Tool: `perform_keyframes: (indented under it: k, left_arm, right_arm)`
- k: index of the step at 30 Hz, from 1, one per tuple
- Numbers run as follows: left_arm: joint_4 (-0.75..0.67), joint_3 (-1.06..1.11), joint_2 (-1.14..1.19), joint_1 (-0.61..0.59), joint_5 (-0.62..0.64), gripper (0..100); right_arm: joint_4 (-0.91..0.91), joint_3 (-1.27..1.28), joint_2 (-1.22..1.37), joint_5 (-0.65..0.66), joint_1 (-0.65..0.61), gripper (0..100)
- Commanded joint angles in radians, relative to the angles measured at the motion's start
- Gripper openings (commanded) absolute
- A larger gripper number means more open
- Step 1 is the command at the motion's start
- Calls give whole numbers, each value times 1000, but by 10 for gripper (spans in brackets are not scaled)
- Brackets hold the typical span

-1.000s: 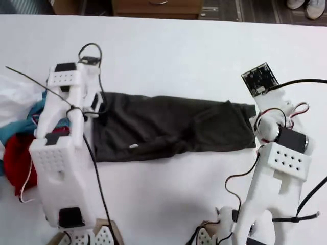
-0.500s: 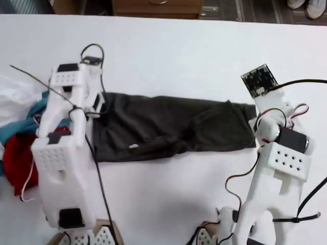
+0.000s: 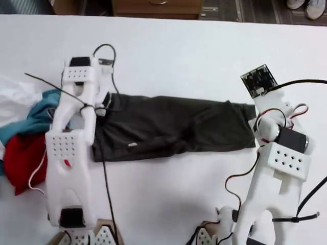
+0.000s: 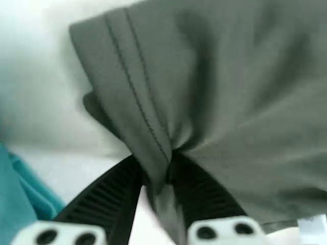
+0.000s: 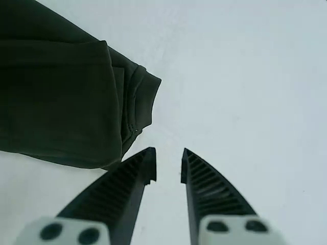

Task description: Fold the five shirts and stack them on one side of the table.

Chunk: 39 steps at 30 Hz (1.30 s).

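The dark shirt (image 3: 168, 127) lies stretched as a long, folded band across the middle of the white worktop (image 3: 179, 56), between the 2 arms. The left pincer (image 4: 163, 171) is clenched on the shirt's stitched hem at its left end. In the left wrist view the cloth bunches into a pinch between the 2 black ribbed fingers (image 4: 110, 191) and fans out beyond them. In the high view this arm stands over that end of the shirt, with a black cable (image 3: 104, 48) looping above its wrist.

The right pincer (image 5: 167, 166) sits at the shirt's other end. It is released and grasps nothing, its tips slightly apart with bare worktop between them. The shirt's folded corner lies just beside 1 tip.

At the worktop's left edge, beside the left arm, 3 more shirts lie crumpled and overlapping: a teal shirt (image 3: 43, 109), a red shirt (image 3: 23, 155) and a white shirt (image 3: 15, 94).
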Motion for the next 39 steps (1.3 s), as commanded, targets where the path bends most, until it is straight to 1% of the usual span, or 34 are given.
perform_keyframes:
  k: [1,6,9,11,15,17,21,24,26,30,33,37,39]
  left_arm:
    - [17,-104,69,-74,-43,20]
    - [18,-101,29,-120,-114,20]
    - [20,-101,-54,-109,-146,20]
    - [20,-91,-132,-57,-146,20]
    - [20,27,-319,126,-143,20]
    - [18,97,-407,222,-140,20]
    - [18,165,-517,373,-98,20]
    - [17,147,-539,462,-104,20]
    - [17,88,-534,506,-106,20]
    - [15,-67,-529,589,-158,20]
    - [12,-133,-528,660,-169,20]
    - [-58,-147,-528,727,-175,20]
    - [-109,-140,-528,746,-201,20]
  right_arm:
    - [4,-25,-50,0,10,91]
    - [4,-28,-50,0,30,91]
    - [4,-25,-50,0,53,91]
    - [2,-23,-45,-3,79,91]
    - [-4,-23,-48,-3,177,91]
    - [-12,-28,-48,-2,254,91]
    - [-101,-20,-39,-2,447,91]
    - [-166,9,-39,0,573,91]
    - [-196,44,-39,3,645,91]
    - [-245,153,-39,140,725,91]
    - [-309,238,-39,189,782,91]
    - [-401,318,-39,195,886,91]
    - [-429,344,-39,196,941,91]
